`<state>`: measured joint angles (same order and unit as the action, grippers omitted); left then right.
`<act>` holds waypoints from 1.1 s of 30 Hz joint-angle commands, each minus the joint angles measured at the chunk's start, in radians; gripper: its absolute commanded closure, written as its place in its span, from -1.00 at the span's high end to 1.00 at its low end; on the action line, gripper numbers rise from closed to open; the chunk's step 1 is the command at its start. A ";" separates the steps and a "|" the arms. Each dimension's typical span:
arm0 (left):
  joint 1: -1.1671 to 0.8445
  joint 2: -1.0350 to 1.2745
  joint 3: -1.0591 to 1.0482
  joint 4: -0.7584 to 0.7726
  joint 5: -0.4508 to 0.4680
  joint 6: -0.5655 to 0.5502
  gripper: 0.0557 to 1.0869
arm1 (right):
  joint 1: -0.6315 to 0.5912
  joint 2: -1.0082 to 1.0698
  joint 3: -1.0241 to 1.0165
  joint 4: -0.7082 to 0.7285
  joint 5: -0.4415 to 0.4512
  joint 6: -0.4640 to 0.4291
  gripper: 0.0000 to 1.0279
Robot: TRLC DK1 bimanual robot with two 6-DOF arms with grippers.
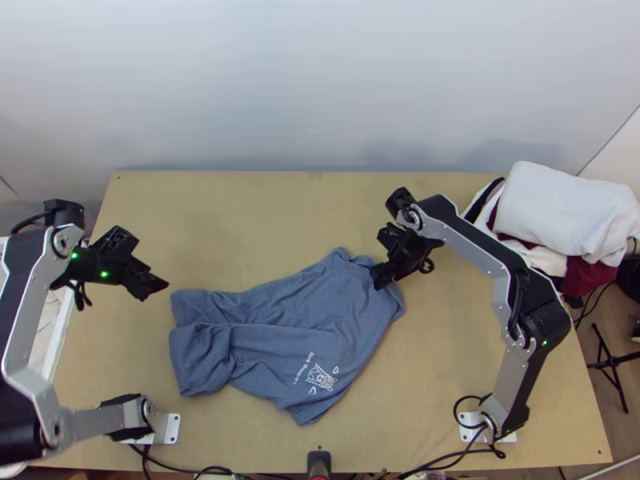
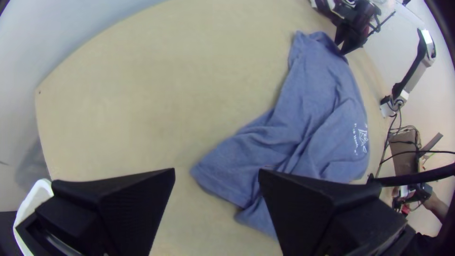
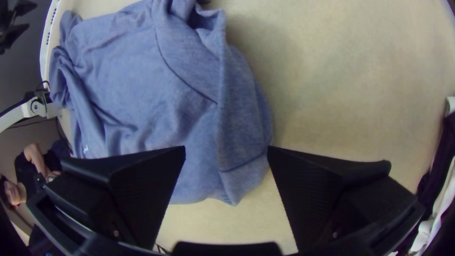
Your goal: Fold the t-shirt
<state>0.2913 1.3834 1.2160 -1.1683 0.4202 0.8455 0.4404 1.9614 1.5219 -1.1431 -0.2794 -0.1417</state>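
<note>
Right wrist view: my right gripper (image 3: 226, 148) stands wide open over one end of the t-shirt (image 3: 137, 90), which lies rumpled on the table (image 1: 240, 216). My left gripper (image 1: 161, 286), also open, hangs clear of the other end. I should set one right finger just under the hem, pinch shallowly, then take the far end with my left and draw gently outward, flattening creases before folding.

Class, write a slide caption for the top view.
Rumpled blue T-shirt on a wooden table, the right arm's end effector at one edge.
</note>
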 commanded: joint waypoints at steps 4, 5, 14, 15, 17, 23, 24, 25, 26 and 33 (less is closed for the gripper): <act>0.069 0.203 0.010 0.078 -0.023 0.049 0.46 | 0.012 0.057 0.012 0.031 0.031 -0.012 0.31; 0.069 0.215 0.011 0.082 -0.021 0.050 0.44 | 0.011 0.067 0.023 0.031 0.031 -0.012 0.23; 0.066 0.307 0.074 0.070 -0.015 0.052 0.37 | 0.009 0.088 0.073 0.079 0.040 -0.052 -0.86; 0.062 0.312 0.076 0.064 -0.014 0.052 0.37 | 0.009 0.085 0.077 0.082 0.040 -0.055 -0.94; 0.052 0.318 0.074 0.048 -0.014 0.053 0.37 | 0.003 0.080 0.078 0.082 0.040 -0.056 -0.94; 0.031 0.333 0.073 0.009 -0.012 0.056 0.37 | 0.001 0.067 0.073 0.082 0.040 -0.070 -0.94; 0.028 0.333 0.074 -0.002 -0.012 0.058 0.37 | 0.000 0.065 0.073 0.082 0.040 -0.072 -0.94; 0.025 0.333 0.074 -0.021 -0.012 0.069 0.37 | 0.001 0.063 0.073 0.082 0.040 -0.072 -0.94; 0.020 0.333 0.071 -0.039 -0.012 0.078 0.37 | 0.001 0.062 0.075 0.082 0.040 -0.072 -0.94; -0.017 0.316 -0.010 -0.034 -0.014 0.106 0.37 | 0.012 0.059 0.080 0.085 0.040 -0.072 -0.94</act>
<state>0.3050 1.7046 1.2572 -1.1984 0.4068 0.9333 0.4431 2.0251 1.5974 -1.0622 -0.2390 -0.2104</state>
